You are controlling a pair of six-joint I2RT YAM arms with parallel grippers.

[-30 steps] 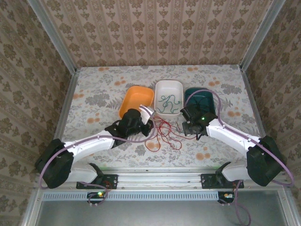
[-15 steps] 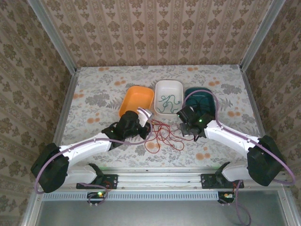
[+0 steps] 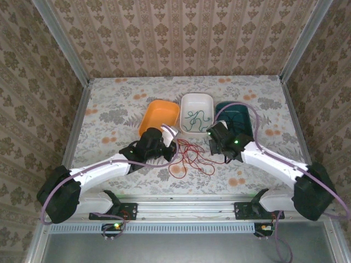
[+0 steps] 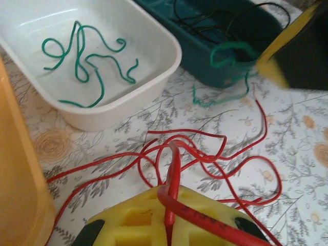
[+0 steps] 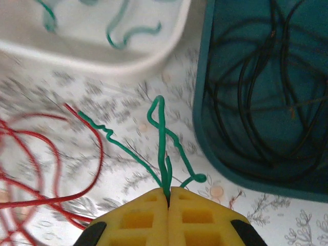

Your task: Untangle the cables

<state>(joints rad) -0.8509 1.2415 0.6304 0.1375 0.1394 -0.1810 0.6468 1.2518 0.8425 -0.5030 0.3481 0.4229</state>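
the red cable point(image 4: 174, 174) lies in loose loops on the bench point(image 4: 297, 154) in front of the white tray point(image 4: 173, 56), and our left tool point(image 4: 170, 201) is clamped on one strand of it. our right tool point(image 5: 169, 197) is pinched together on a green cable point(image 5: 165, 154) just beside the teal tray point(image 5: 202, 102). more green cables point(image 4: 79, 66) lie in the white tray, and black cables point(image 5: 249, 77) lie in the teal one.
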